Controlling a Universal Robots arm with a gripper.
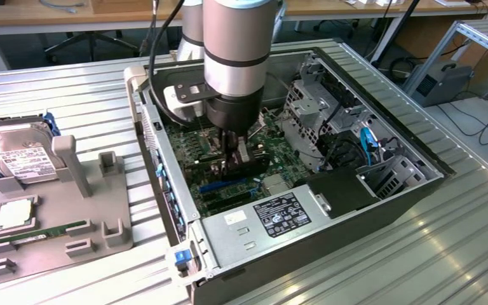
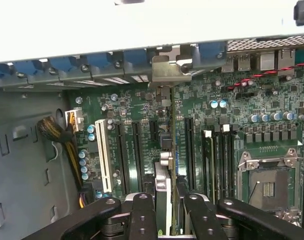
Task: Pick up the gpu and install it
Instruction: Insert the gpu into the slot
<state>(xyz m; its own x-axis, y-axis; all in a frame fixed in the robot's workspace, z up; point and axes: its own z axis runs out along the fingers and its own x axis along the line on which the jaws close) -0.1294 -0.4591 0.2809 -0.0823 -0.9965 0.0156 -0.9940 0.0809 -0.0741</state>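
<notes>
Claw [image 1: 230, 147] down inside open pc case [image 1: 337, 248], clamped on gpu [image 1: 242, 166]. Card held edge-on between fingers [image 2: 144, 215], directly under claw. Long axis runs parallel to motherboard [image 2: 132, 107] slots, toward case rear wall. Seated or hovering: can't tell.

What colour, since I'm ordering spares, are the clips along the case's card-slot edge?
The clips are blue; the wrist view shows them best.

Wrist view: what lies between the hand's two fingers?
The gpu, seen edge-on in the wrist view, sits clamped between the fingers of the hand, over the motherboard.
</notes>
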